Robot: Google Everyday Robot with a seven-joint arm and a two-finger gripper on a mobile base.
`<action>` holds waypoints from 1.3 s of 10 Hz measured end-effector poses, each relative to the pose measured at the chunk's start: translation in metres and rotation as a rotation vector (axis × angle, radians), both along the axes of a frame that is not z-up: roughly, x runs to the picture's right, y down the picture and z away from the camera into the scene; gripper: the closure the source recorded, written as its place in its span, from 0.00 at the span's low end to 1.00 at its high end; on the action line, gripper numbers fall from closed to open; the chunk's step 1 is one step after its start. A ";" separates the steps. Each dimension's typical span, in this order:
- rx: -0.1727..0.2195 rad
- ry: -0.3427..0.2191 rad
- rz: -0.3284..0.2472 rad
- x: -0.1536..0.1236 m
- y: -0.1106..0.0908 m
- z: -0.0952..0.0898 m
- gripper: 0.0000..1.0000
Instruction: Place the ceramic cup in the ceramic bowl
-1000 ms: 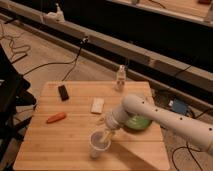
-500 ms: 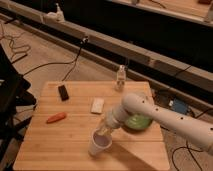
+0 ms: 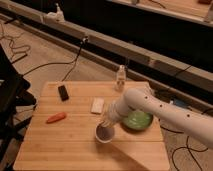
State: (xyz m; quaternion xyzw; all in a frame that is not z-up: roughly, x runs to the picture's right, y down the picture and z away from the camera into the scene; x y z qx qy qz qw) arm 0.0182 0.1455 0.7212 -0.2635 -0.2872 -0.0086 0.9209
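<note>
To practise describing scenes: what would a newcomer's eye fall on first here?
The white robot arm reaches in from the right, its claw shut on the rim of the small white round ceramic cup near the wooden table's front middle. Next, the shallow green ceramic bowl just right of it, partly behind the arm.

One desk (image 3: 60,145) carries one ceramic cup (image 3: 104,133), one ceramic bowl (image 3: 138,121), one clear bottle (image 3: 120,80), one white block (image 3: 97,105), one black object (image 3: 63,92) and one orange item (image 3: 56,118). One end effector (image 3: 107,122) is present, clamped on the cup rim beside the bowl.
</note>
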 end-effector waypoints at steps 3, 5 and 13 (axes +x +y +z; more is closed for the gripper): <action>0.081 0.119 0.047 0.050 -0.064 -0.008 1.00; 0.094 0.190 0.084 0.081 -0.091 -0.007 1.00; -0.060 0.452 0.269 0.194 -0.091 0.043 1.00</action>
